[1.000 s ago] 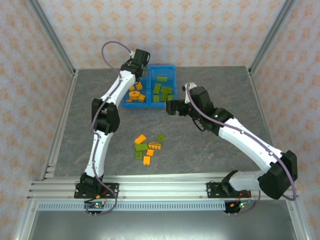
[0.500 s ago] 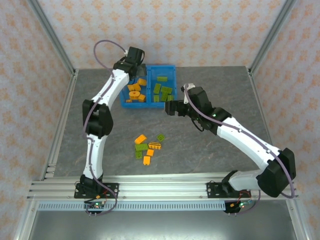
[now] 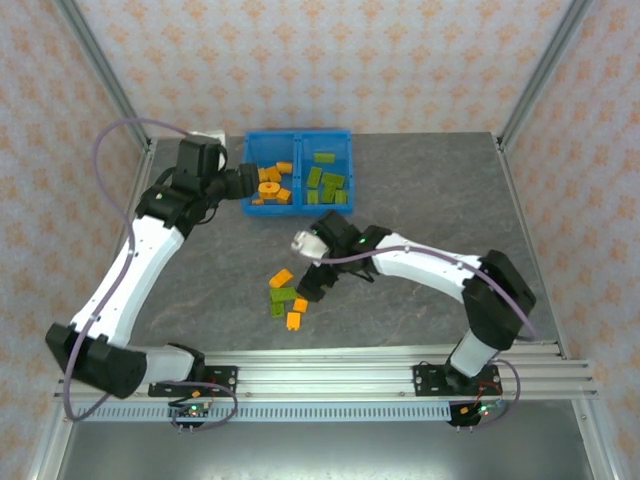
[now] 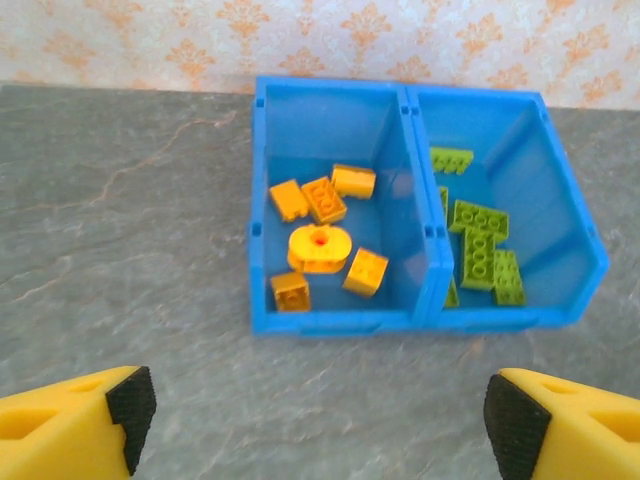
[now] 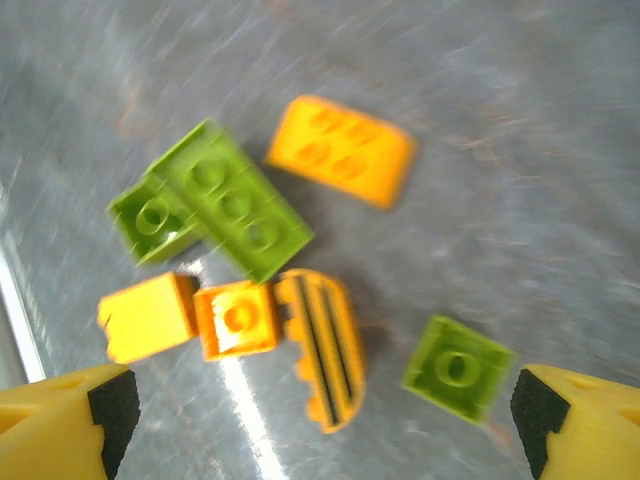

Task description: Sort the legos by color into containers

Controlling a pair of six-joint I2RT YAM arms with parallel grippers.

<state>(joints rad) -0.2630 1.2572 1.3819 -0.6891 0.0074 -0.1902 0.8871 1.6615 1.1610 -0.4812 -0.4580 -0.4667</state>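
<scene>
Legos [image 5: 235, 205] on counter [image 5: 500, 150] blurred; right claw [image 5: 318, 410] wide, empty, cropped at lower corners. Left claw [image 4: 318, 410] likewise, below containers [image 4: 340, 320].

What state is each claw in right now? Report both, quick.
Left claw: open, holding nothing, facing the containers.
Right claw: open, holding nothing, over the loose legos.
</scene>
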